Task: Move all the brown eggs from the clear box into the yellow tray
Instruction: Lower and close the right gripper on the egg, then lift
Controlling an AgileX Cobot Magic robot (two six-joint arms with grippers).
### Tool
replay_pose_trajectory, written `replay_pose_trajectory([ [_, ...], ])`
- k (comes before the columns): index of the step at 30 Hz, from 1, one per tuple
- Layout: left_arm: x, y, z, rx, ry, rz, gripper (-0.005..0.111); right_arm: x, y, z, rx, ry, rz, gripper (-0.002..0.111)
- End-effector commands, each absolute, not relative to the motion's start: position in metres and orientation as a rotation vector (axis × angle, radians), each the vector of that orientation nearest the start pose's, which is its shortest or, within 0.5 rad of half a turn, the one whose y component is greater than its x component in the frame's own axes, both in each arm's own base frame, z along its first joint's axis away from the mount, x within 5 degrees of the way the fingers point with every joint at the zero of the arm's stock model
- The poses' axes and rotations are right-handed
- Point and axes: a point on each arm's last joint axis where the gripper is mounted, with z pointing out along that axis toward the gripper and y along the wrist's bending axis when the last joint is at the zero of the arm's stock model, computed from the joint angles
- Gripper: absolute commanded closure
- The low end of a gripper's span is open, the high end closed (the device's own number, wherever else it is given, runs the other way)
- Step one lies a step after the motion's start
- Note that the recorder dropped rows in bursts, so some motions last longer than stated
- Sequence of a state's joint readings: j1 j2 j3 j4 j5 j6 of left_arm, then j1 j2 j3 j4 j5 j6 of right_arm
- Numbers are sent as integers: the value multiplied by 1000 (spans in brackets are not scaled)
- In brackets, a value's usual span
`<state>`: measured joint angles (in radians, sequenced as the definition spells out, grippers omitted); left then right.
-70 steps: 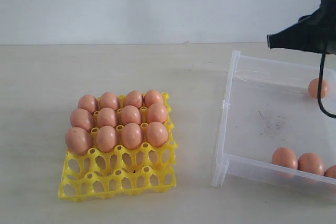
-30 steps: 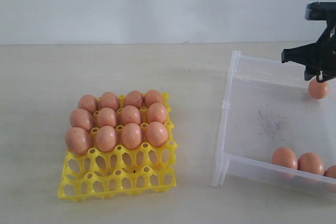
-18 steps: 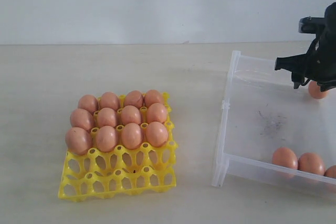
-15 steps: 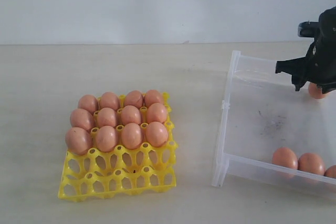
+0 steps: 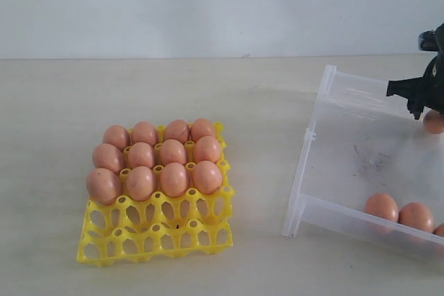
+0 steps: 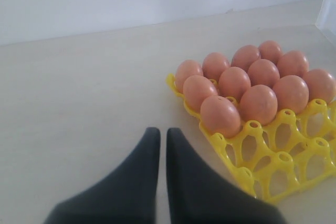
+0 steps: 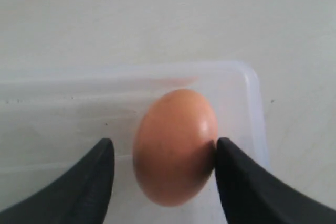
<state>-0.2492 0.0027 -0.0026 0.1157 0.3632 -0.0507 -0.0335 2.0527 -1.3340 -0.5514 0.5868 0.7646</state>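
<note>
The right gripper (image 7: 164,148) is spread around a brown egg (image 7: 173,124) at the 1 o'clock corner of the clear box (image 5: 309,171), one finger (image 7: 239,182) touching it. The left gripper (image 6: 158,140), pressed together, is near the yellow tray (image 5: 156,230).

The exterior camera stands off the tabletop (image 5: 55,102), raised a little and facing a white wall (image 5: 208,5). It takes in the whole yellow tray (image 5: 156,230) and most of the clear box (image 5: 307,145), which is cut off at the right. The left wrist camera sits low and near, looking past the left pincer (image 6: 158,135) at that same yellow tray (image 6: 273,174). The right wrist camera looks steeply down from very close, past the right pincer (image 7: 163,148) into a corner of the clear box (image 7: 252,98) at one egg (image 7: 175,129). The exterior view shows this egg (image 5: 434,122) at its right edge.
</note>
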Motion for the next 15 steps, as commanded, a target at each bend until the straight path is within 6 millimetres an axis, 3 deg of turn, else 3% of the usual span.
replay_pose_trajectory([
  [1,52,-10,181,251,1825,-104,103,421,-41,141,545,2578,-265,61],
  [8,52,-10,181,251,1825,-104,103,423,-41,118,577,2600,-255,61],
  [15,52,-10,181,251,1825,-104,103,428,-44,118,583,2543,-224,61],
])
